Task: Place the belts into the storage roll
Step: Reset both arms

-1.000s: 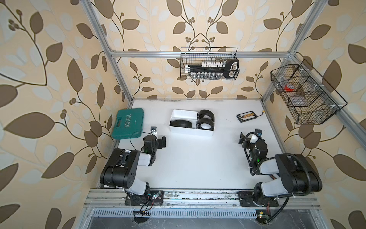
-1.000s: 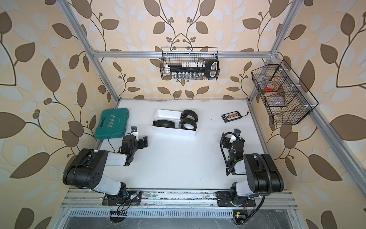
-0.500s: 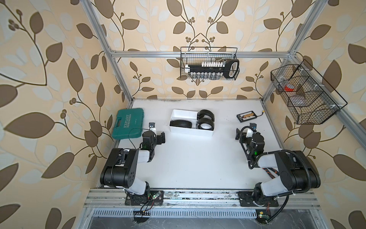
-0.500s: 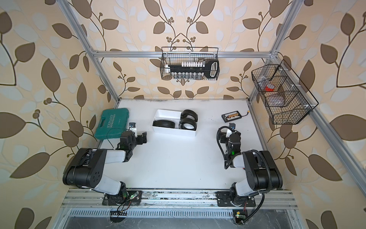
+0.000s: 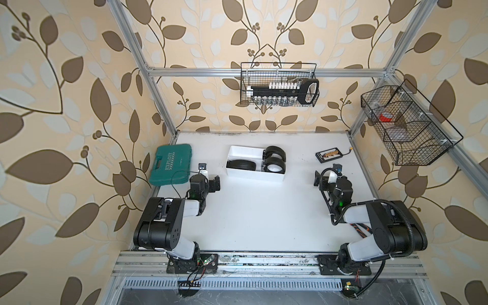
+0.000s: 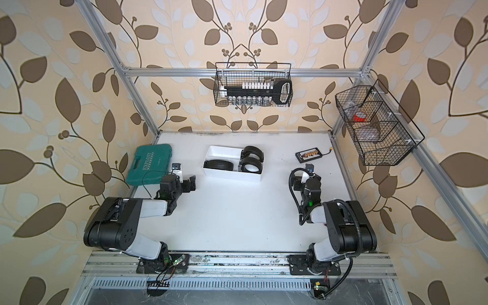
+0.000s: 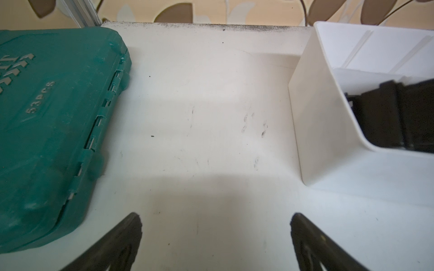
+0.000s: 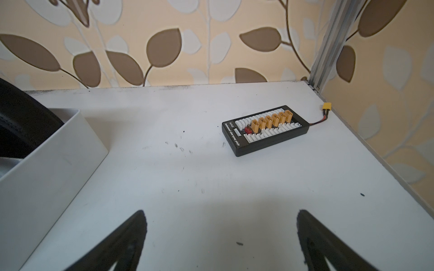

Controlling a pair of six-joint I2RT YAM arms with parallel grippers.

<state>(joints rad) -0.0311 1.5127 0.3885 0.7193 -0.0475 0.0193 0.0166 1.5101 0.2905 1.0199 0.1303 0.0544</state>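
Locate storage roll (image 5: 244, 153) just past worktop (image 5: 264, 211) centre toward 12 o'clock in both top views, with green case (image 5: 173, 163) at 10 o'clock and black connector board (image 5: 328, 154) at 2 o'clock. Find the belts (image 6: 218, 165) inside it, all three coiled: flat coil (image 5: 240, 165) lying in the compartment at the tray's 7 o'clock corner, upright coils (image 5: 276, 159) standing on edge side by side at its 3 o'clock end, rising above the rim. No belt seen loose on the worktop, so judge placement done or nearly so. Read left end effector (image 7: 216, 217) as released, jaws wide apart, nothing between them, over bare worktop between green case and storage roll. Read right end effector (image 8: 222, 213) as likewise released and empty, short of the connector board, not touching it. Expect light, limp straps with springy coils, prone to unwinding once let go and probably smooth-faced. Buckles not made out here. For any reseating, pinch across the wound layers at a coil's top, never a free tail. Squeeze lightly and lift straight up.
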